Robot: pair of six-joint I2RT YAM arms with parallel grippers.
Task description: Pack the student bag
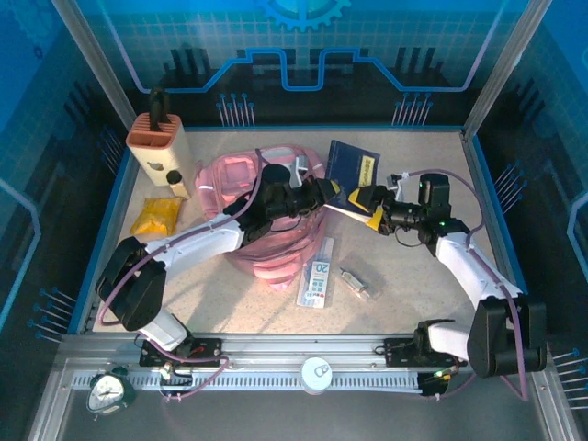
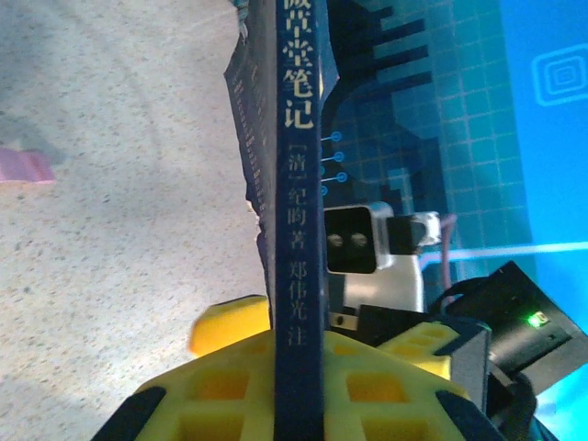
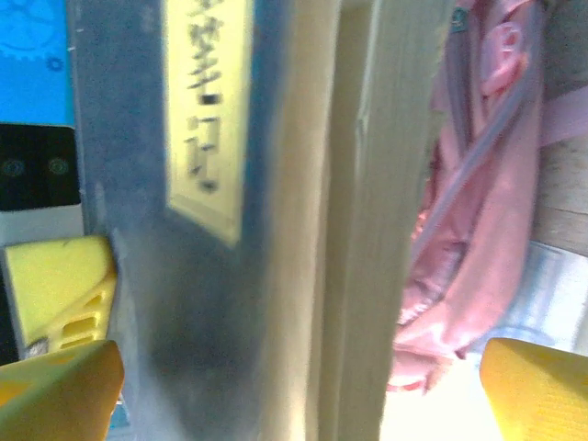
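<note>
1. The tabletop is pale and speckled, walled by blue panels.
2. The student bag lies left of the middle, toward the rear edge. It is soft, pink and crumpled, with pale strips and a zip line along its side. The left arm stretches across it and hides its middle.
3. A dark blue book with a yellow label is held up in the air just beside the bag's right side, toward the rear edge, between the two grippers.
4. A tan knife block stands upright near the rear left corner, close to the bag.
5. The left gripper has its yellow fingers pressed against both covers of the book, spine toward its camera.
6. The right gripper has its jaws spread wide on either side of the book, gripping nothing.
7. A yellow packet lies by the left edge, apart from the bag.
8. A flat white and blue box lies at the bag's front right, toward the near edge.
9. A small clear item lies just right of that box.
</note>
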